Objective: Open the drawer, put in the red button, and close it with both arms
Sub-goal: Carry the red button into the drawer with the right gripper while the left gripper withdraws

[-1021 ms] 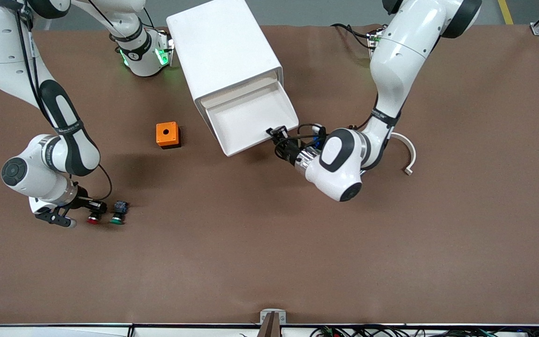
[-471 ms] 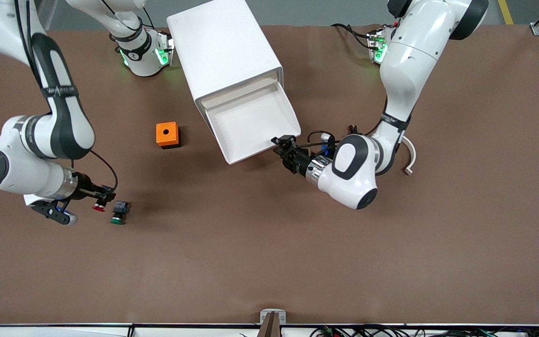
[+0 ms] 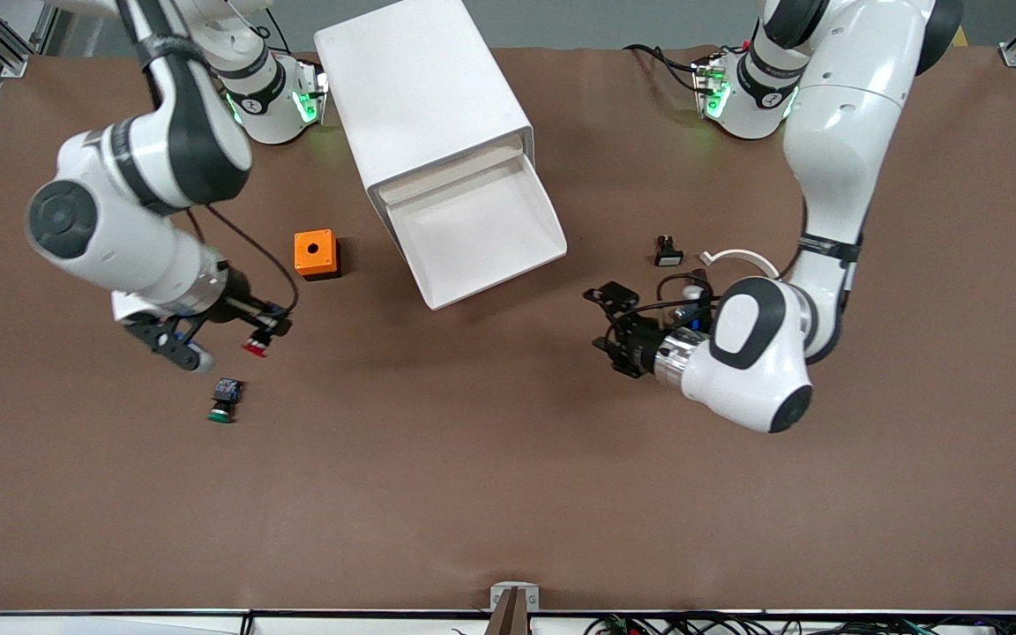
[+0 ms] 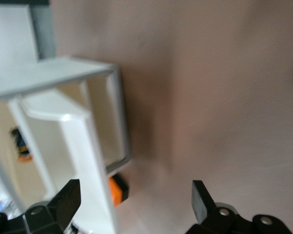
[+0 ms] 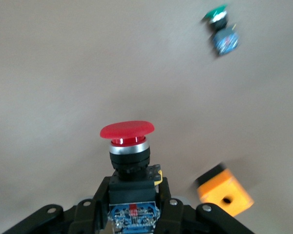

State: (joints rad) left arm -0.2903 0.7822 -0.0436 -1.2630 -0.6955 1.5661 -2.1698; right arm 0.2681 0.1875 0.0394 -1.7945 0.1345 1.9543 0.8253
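The drawer (image 3: 473,225) stands pulled out of the white cabinet (image 3: 424,97) with a small dark and orange thing in it; its white wall (image 4: 83,141) also fills part of the left wrist view. My right gripper (image 3: 265,331) is shut on the dark body of the red button (image 3: 255,347), in the air above the table between the orange box and the green button. In the right wrist view the red button's cap (image 5: 127,130) points away from the right gripper (image 5: 132,200). My left gripper (image 3: 603,322) hangs open and holds nothing, apart from the drawer, toward the left arm's end; the left gripper (image 4: 134,204) faces the drawer.
An orange box (image 3: 316,254) with a round hole sits beside the drawer, toward the right arm's end. A green button (image 3: 224,401) lies nearer the front camera. A small black part (image 3: 668,251) and a white curved piece (image 3: 742,257) lie near the left arm.
The left gripper opened, let go of the drawer's rim and drew back from it. The right gripper lifted the red button off the table and carried it toward the orange box.
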